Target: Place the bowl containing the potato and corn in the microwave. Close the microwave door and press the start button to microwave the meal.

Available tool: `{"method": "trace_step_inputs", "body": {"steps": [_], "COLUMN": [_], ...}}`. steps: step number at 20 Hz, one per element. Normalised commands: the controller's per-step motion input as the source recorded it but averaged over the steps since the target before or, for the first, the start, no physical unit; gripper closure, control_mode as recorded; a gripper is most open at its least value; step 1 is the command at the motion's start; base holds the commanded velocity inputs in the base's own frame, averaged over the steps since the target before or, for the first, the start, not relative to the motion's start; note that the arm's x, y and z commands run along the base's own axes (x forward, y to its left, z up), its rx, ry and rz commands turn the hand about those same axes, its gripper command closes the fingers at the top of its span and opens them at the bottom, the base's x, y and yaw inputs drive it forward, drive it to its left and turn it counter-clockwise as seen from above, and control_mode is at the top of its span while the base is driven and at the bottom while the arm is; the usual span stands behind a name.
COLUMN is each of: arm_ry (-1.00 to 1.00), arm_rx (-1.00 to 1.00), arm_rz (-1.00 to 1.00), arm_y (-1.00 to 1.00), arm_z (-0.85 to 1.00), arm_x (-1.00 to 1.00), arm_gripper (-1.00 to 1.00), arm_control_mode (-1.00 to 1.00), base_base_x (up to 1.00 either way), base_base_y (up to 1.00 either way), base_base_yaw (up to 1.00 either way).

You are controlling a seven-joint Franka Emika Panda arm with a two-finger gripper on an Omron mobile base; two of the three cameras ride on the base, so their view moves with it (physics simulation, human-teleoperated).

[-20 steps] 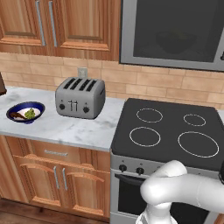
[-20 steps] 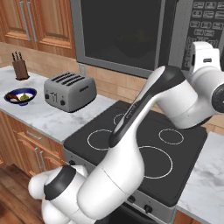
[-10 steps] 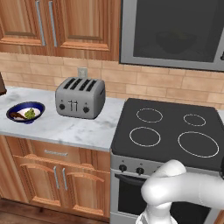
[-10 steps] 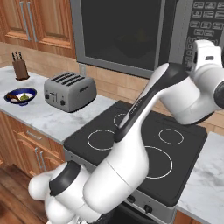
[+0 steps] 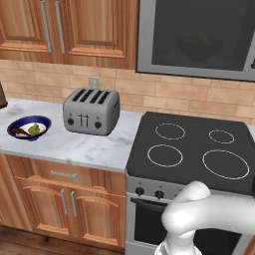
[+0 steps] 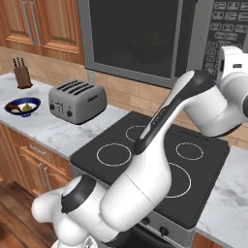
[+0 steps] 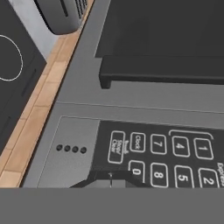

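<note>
At the far left of the counter [image 5: 89,149] stands a blue-rimmed bowl [image 5: 29,127] with small food bits inside. In the right base view a knife block [image 6: 21,75] stands behind it. To the right of this bowl is the toaster [image 5: 92,110], and then comes the black stove [image 5: 191,152] with its four rings.

Above the stove hangs the microwave [image 6: 191,43]. Its door [image 5: 199,37] is shut. Through the dark glass a dim round shape shows, probably the bowl [image 5: 199,50] with something yellowish in it, but it is too dark to be sure.

The arm [image 6: 193,104] rises over the stove and bends up to the right, and the hand is at the keypad [image 6: 224,26] on the microwave's right side. In the hand view the keypad [image 7: 168,153] is very close, with number keys and a "Clock" key. The door handle [image 7: 162,75] lies just beyond it. The gripper [image 7: 110,180] is near the "0" key; only a dark piece of it shows, so I cannot tell whether it is released or clenched.
</note>
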Motion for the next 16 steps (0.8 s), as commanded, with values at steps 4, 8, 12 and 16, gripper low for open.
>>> {"method": "trace_step_inputs", "body": {"steps": [4, 8, 12, 16], "arm_ry": [0.00, 0.00, 0.00, 0.00], "arm_rx": [0.00, 0.00, 0.00, 0.00], "arm_rz": [0.00, 0.00, 0.00, 0.00], "arm_y": [-0.14, -0.15, -0.26, -0.26], "arm_z": [0.00, 0.00, -0.04, -0.06], "arm_x": [0.24, 0.26, 0.22, 0.22], "arm_gripper": [1.00, 1.00, 1.00, 1.00], "arm_control_mode": [-1.00, -1.00, -1.00, -1.00], "base_base_x": [0.00, 0.00, 0.00, 0.00], "base_base_y": [0.00, 0.00, 0.00, 0.00], "base_base_yaw": [0.00, 0.00, 0.00, 0.00]}}
